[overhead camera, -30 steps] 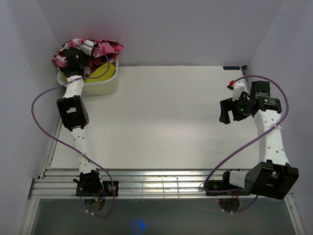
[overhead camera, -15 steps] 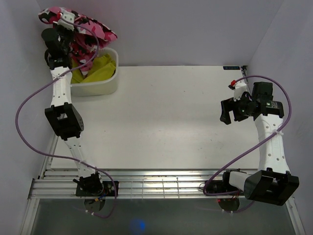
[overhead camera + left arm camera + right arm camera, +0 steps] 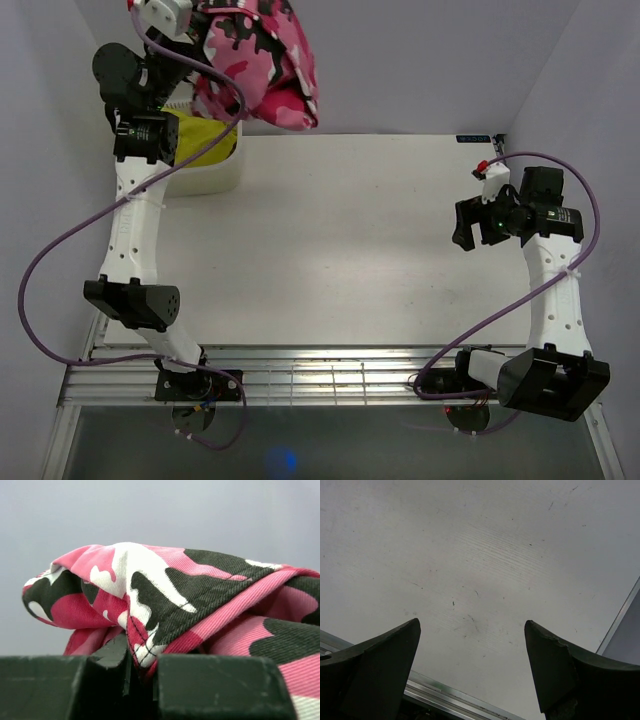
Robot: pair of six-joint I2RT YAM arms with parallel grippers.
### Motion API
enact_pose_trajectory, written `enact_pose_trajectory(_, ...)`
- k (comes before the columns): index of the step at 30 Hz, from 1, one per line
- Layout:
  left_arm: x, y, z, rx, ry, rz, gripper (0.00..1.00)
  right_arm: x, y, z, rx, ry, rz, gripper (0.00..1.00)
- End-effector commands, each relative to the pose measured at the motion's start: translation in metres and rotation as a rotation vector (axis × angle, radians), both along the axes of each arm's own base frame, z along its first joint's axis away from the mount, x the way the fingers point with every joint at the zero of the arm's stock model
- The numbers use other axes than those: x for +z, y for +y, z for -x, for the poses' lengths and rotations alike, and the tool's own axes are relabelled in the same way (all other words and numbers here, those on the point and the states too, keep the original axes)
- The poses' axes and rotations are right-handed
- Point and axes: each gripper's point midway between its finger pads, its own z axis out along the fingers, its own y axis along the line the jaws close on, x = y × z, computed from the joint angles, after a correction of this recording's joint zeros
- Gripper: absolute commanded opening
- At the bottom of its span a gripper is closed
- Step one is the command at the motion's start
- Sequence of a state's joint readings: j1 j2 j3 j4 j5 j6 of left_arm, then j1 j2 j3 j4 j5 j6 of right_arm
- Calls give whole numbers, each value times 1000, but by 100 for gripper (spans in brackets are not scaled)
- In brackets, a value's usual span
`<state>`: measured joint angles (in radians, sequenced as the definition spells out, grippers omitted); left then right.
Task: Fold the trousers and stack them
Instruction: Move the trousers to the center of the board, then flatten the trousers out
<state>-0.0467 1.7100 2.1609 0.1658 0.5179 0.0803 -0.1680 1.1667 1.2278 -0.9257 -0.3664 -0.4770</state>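
The camouflage trousers [image 3: 262,60], pink, white, dark red and black, hang bunched high in the air at the back left, above the table's far edge. My left gripper [image 3: 192,22] is shut on a seam of the trousers [image 3: 150,610], the cloth pinched between its dark fingers [image 3: 220,685]. My right gripper [image 3: 462,228] is open and empty, hovering over the right side of the white table [image 3: 330,250]; its fingers [image 3: 380,655] stand wide apart over bare table surface [image 3: 480,570].
A white bin [image 3: 205,175] at the back left corner holds a plain yellow garment [image 3: 195,140]. Grey walls close in the back and both sides. A metal rail [image 3: 330,375] runs along the near edge by the arm bases.
My left arm has lifted the trousers up out of the bin and swung them right, over the table's far edge. The right arm has barely moved.
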Motion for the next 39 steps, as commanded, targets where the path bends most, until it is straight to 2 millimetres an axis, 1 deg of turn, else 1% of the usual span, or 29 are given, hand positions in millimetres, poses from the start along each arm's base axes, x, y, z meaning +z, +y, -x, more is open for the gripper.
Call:
enact_pose_trajectory(1, 23, -62, 62, -257, -30, 29, 0, 16, -1, -8, -8, -60, -32, 90)
enact_pose_trajectory(2, 16, -86, 69, -319, -9, 25, 0, 16, -1, -7, -7, -62, -40, 90)
enact_pose_trajectory(4, -1, -110, 73, -391, 51, 13, 0, 18, -7, -7, -26, -68, -44, 90)
enact_pose_trajectory(5, -21, -124, 70, -421, 104, -4, 0, 18, -9, -7, -26, -72, -49, 90)
enact_pose_trajectory(6, -37, -146, 76, -470, 145, -19, 0, 18, -13, -6, -37, -72, -51, 90)
enact_pose_trajectory(7, -57, -158, 72, -474, 195, -37, 0, 19, -24, -5, -71, -76, -52, 90)
enact_pose_trajectory(8, -95, -181, 68, -501, 283, -56, 0, 19, -29, -5, -73, -81, -55, 90)
enact_pose_trajectory(10, -140, -196, 57, -484, 388, -57, 0, 17, -50, 3, -126, -70, -64, 90)
enact_pose_trajectory(11, -163, -209, 57, -500, 439, -71, 0, 17, -51, 6, -116, -68, -83, 90)
enact_pose_trajectory(12, -206, -219, 47, -496, 513, -115, 0, 14, -57, 7, -103, -59, -78, 90)
enact_pose_trajectory(13, -232, -227, 46, -502, 577, -147, 0, 11, -67, 11, -125, -45, -87, 90)
enact_pose_trajectory(14, -256, -239, 47, -510, 620, -186, 0, 10, -64, 17, -110, -25, -118, 90)
enact_pose_trajectory(15, -289, -247, 37, -505, 698, -215, 5, 6, -65, 19, -87, -11, -116, 90)
enact_pose_trajectory(16, -322, -247, 39, -497, 822, -251, 38, 4, -64, 21, -76, 2, -125, 90)
enact_pose_trajectory(17, -339, -247, 37, -491, 867, -286, 67, 4, -59, 26, -58, 22, -148, 90)
enact_pose_trajectory(18, -356, -244, 35, -468, 921, -315, 89, 3, -57, 28, -42, 32, -159, 90)
enact_pose_trajectory(19, -376, -236, 34, -415, 1007, -349, 98, 2, -55, 29, -24, 35, -156, 90)
enact_pose_trajectory(21, -384, -224, 34, -370, 1036, -401, 98, -1, -50, 31, -8, 53, -186, 90)
enact_pose_trajectory(24, -379, -199, 43, -350, 1075, -442, 98, -10, -45, 25, 0, 79, -243, 90)
enact_pose_trajectory(25, -383, -189, 50, -343, 1117, -459, 98, -12, -38, 22, 17, 94, -261, 90)
enact_pose_trajectory(26, -379, -173, 50, -337, 1130, -445, 98, -13, -32, 19, 13, 111, -293, 90)
enact_pose_trajectory(28, -384, -153, 60, -371, 1200, -433, 98, -19, -18, 7, 52, 133, -316, 90)
enact_pose_trajectory(29, -387, -133, 59, -378, 1233, -401, 98, -23, -12, 3, 40, 159, -339, 90)
enact_pose_trajectory(30, -386, -131, 67, -447, 1249, -380, 98, -26, 1, -1, 73, 171, -339, 90)
enact_pose_trajectory(32, -391, -123, 69, -467, 1275, -356, 98, -36, 9, -15, 84, 167, -321, 90)
enact_pose_trajectory(33, -398, -122, 71, -472, 1290, -363, 98, -38, 21, -19, 103, 177, -324, 90)
enact_pose_trajectory(35, -403, -125, 69, -485, 1299, -354, 98, -43, 30, -30, 138, 182, -318, 90)
enact_pose_trajectory(36, -412, -126, 65, -485, 1323, -348, 97, -43, 34, -32, 158, 186, -313, 90)
enact_pose_trajectory(39, -418, -137, 61, -536, 1339, -338, 96, -44, 46, -33, 220, 232, -293, 90)
